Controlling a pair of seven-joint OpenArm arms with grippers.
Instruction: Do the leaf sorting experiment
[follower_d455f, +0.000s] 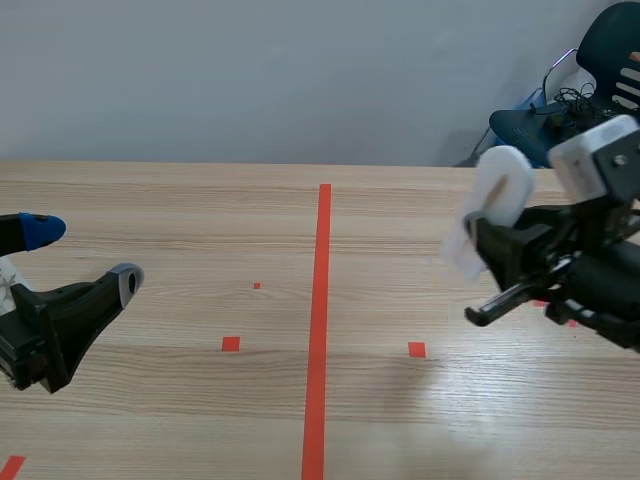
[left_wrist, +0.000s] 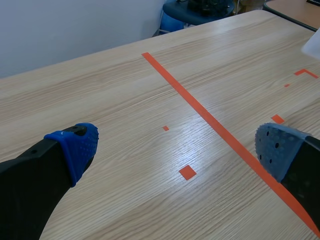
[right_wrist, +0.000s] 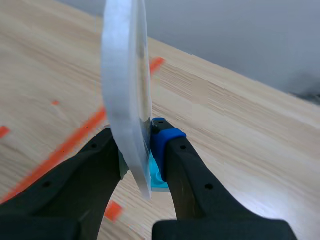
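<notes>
1. The right gripper (right_wrist: 142, 150) is closed on a white round dish (right_wrist: 127, 75), one finger pressed against each face.
2. The dish stands on edge between the fingers. Most of it rises above the fingertips and a small part hangs below them.
3. In the scene view, the right gripper (follower_d455f: 488, 245) holds the dish (follower_d455f: 503, 185) up off the bench (follower_d455f: 200, 200).
4. The left gripper (follower_d455f: 85, 255) is wide open and holds nothing.
5. Between the left gripper's fingers there is only bare bench, with a long orange-red tape line (left_wrist: 200, 107) running ahead of it.
</notes>
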